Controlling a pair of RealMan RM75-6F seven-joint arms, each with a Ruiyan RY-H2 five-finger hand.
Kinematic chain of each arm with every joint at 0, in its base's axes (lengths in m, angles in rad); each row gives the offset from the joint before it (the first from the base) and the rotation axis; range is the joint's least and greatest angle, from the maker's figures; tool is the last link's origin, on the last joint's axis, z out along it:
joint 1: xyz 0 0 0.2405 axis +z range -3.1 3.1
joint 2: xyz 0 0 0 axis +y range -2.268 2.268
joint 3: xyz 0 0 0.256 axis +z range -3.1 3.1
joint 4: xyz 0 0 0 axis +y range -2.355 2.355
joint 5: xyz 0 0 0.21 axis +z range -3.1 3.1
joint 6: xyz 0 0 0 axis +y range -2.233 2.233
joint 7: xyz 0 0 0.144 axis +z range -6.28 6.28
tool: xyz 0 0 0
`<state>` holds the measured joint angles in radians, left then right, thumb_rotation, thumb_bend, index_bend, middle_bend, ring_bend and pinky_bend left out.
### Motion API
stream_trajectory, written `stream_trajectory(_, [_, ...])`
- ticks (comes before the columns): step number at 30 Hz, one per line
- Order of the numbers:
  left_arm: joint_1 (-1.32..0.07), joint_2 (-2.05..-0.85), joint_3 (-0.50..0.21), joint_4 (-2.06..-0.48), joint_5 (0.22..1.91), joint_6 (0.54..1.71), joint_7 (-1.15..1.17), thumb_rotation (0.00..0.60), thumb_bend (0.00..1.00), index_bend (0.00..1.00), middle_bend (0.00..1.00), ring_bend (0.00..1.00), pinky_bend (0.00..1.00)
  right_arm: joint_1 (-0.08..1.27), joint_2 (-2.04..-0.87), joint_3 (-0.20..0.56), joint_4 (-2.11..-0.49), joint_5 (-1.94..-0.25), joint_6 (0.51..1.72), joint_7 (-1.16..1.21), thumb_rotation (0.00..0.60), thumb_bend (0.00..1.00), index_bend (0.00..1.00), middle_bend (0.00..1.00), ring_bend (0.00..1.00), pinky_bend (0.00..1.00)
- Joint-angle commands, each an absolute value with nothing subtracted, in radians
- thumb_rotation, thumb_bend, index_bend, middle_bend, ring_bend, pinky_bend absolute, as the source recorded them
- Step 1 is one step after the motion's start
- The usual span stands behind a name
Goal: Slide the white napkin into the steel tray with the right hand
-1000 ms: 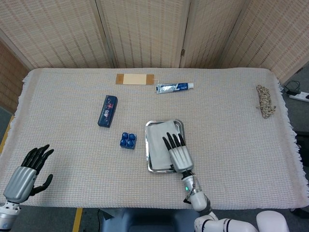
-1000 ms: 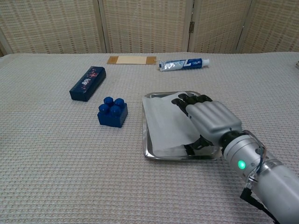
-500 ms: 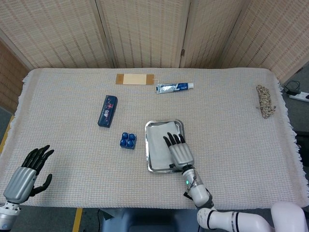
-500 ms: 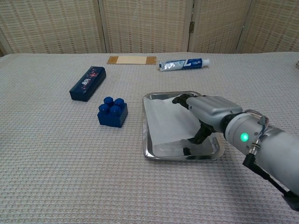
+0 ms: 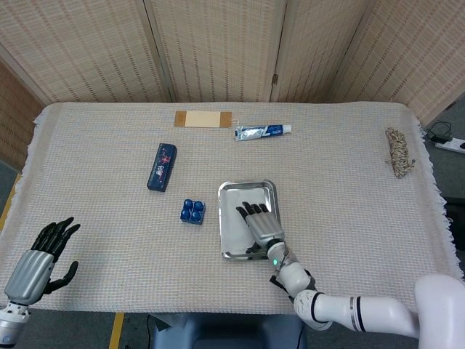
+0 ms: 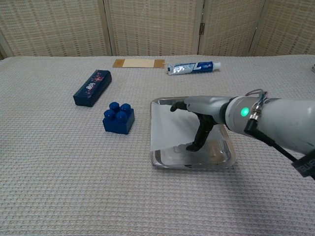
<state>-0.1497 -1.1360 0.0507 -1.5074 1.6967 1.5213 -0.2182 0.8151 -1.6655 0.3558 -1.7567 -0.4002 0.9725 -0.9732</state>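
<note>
While splayed on it, right robot hand [image 6: 199, 110], one white napkin [image 6: 170, 130], one steel tray [image 6: 229, 155].

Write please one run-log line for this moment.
phase: napkin in tray | right hand: over steel tray, fingertip down on white napkin | left hand: open, idle at table's near-left corner

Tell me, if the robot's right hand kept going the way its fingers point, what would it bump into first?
Probably the far-left rim of the steel tray. The right hand points up and leftward over the white napkin; height is unclear.
</note>
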Motion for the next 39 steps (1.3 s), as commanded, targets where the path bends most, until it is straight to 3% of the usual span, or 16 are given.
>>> stream_trajectory(1, [-0.150, -1.138, 0.050, -1.507, 1.695, 1.520, -0.216, 0.600, 0.54, 0.04, 0.00, 0.00, 0.00, 0.835, -1.631, 0.340, -1.781, -0.383, 0.969, -0.942, 0.600, 0.31, 0.00, 0.00, 0.00, 0.00])
stream_trajectory(9, [-0.152, -1.143, 0.049, -1.503, 1.696, 1.519, -0.207, 0.600, 0.48, 0.03, 0.00, 0.00, 0.00, 0.896, -1.610, 0.273, -1.749, -0.341, 1.003, -0.938, 0.600, 0.31, 0.00, 0.00, 0.00, 0.00])
stream_trajectory(14, [-0.149, -1.150, 0.039, -1.486, 1.701, 1.547, -0.229, 0.600, 0.43, 0.00, 0.00, 0.00, 0.00, 0.929, -1.595, 0.281, -1.742, -0.271, 0.916, -0.874, 0.600, 0.27, 0.00, 0.00, 0.00, 0.00])
stream_trajectory(26, [-0.149, -1.158, 0.037, -1.475, 1.694, 1.543, -0.219, 0.600, 0.42, 0.00, 0.00, 0.00, 0.00, 0.957, -1.447, 0.209, -1.840, -0.284, 0.931, -0.798, 0.600, 0.27, 0.00, 0.00, 0.00, 0.00])
stream_trajectory(39, [-0.153, -1.159, 0.034, -1.475, 1.678, 1.527, -0.217, 0.600, 0.42, 0.00, 0.00, 0.00, 0.00, 1.017, -1.490, 0.171, -1.781, -0.261, 0.903, -0.728, 0.600, 0.27, 0.00, 0.00, 0.00, 0.00])
